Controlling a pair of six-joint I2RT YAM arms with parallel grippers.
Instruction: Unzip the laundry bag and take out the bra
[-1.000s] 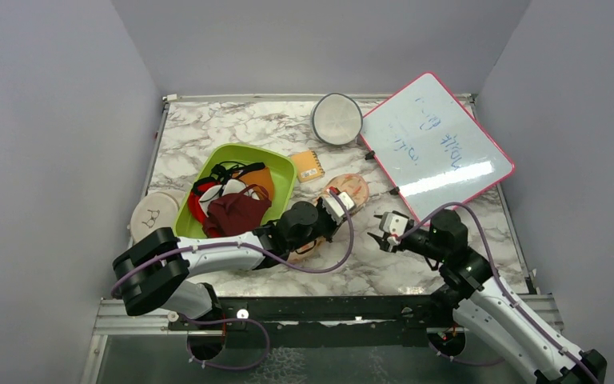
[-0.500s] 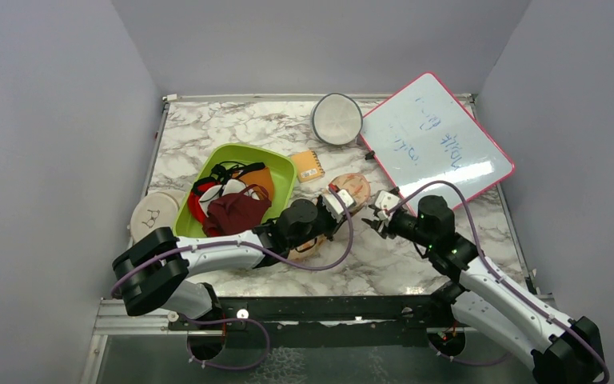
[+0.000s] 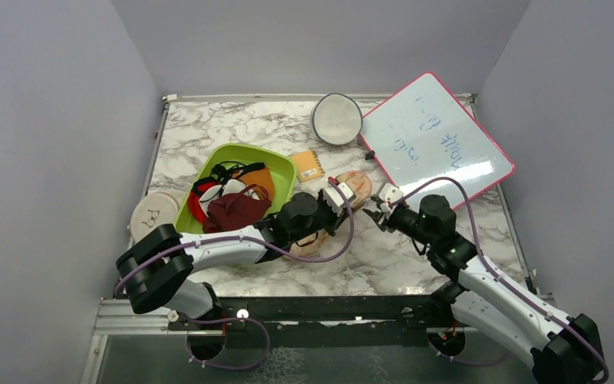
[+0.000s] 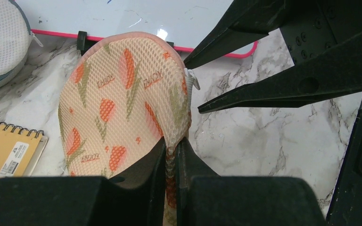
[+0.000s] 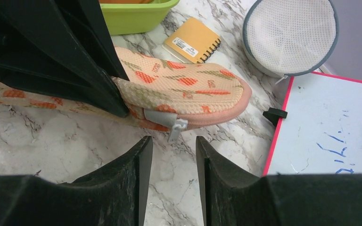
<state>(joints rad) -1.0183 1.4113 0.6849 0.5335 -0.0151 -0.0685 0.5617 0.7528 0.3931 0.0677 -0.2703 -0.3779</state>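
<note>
Your green bin (image 3: 284,164) holds a maroon cloth (image 3: 236,212), an orange cloth (image 3: 260,178) and a tangle of red and black straps with some white fabric. Only the top view shows you that load.

Just right of the bin lies the laundry bag (image 4: 118,108), its near part under the left arm. The left wrist view gives you what the top view cannot: the left gripper (image 4: 172,146) has its jaws pressed together on a fold of the bag's edge, with mesh puckered between them.

The right wrist view adds the grey zipper pull (image 5: 175,128), hanging from the bag's seam on the side away from the bin. The right gripper (image 5: 174,143) is just short of it, jaws apart and touching nothing. The seam looks closed there, so the bag's contents are hidden from you.

Beyond the bin's far right corner sit a tan spiral notebook (image 5: 193,42) and, farther back, a grey-rimmed white mesh disc (image 5: 290,35).
</note>
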